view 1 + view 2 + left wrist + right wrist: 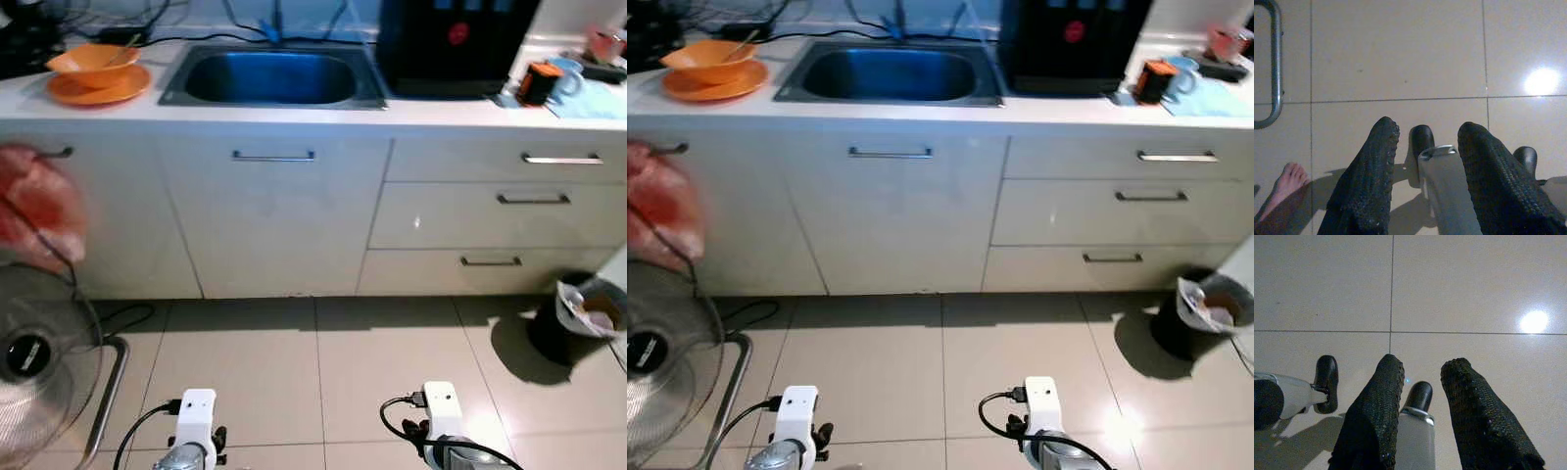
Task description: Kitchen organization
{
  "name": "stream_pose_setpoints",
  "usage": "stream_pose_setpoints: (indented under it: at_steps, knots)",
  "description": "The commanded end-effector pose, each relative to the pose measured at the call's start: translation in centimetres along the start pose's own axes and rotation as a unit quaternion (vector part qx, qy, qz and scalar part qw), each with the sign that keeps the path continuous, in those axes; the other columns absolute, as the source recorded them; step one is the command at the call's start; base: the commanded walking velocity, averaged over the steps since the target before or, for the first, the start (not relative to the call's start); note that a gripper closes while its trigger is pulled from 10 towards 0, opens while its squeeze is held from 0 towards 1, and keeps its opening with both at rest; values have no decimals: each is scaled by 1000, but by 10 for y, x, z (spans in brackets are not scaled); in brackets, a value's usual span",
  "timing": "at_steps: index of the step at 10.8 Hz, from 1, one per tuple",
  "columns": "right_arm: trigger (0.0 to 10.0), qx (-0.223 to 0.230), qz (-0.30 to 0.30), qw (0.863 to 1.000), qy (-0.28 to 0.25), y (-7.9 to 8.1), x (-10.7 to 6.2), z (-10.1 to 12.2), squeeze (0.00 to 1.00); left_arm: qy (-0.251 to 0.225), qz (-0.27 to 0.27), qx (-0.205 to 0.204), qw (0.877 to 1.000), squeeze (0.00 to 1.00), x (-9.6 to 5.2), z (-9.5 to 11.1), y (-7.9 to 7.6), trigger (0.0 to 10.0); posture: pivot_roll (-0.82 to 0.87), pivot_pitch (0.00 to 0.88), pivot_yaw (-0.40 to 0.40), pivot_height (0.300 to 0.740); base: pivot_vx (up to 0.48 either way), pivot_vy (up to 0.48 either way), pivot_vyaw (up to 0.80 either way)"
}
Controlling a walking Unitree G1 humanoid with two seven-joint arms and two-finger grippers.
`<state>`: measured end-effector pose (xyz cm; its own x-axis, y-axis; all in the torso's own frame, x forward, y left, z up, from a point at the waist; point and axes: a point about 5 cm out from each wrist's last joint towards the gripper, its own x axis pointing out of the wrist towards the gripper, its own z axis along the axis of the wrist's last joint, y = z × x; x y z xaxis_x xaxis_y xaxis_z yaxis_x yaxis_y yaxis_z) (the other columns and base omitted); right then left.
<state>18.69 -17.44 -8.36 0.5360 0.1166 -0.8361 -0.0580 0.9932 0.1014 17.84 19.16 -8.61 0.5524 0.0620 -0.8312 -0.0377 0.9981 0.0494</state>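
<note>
You face the surface (pixel 294 116) with its sink (pixel 271 76) and orange bowl (pixel 93 64) at left. Both arms hang: left pincer (pixel 1427 161) and right pincer (pixel 1422 391) gape empty over the floor.

Kitchen counter ahead of us, dishes at both ends.

We see an orange bowl (pixel 94 61) sitting upright on an orange plate (pixel 98 89) at the counter's left end, a utensil handle sticking out of the bowl. At the right end, an orange-and-black box (pixel 538 82) stands just beside a light blue cup (pixel 567 76), on a light blue cloth (pixel 590 101).
</note>
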Motion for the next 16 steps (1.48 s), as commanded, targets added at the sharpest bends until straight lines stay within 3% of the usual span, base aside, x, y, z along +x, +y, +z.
stream_pose_setpoints:
  at_steps: [1,12,15,16]
  knots:
    - [10000,-13,0,1000,1,-4,0,3,0,-10,-3,10,1000,0,1,5,0,10000,32,0,-11,740,0,0,0]
    - [10000,9,-9,1000,8,-6,-2,-6,0,-4,-3,-2,1000,0,0,0,-2,10000,28,43,-10,740,0,0,0]
    - [10000,9,-19,999,-48,-10,-1,17,0,-52,9,-5,999,0,1,16,-1,10000,30,57,-12,740,0,0,0]
    - [10000,2,-42,992,-120,-18,-3,53,0,-120,17,-13,992,0,1,49,1,10000,31,60,-16,740,0,0,0]
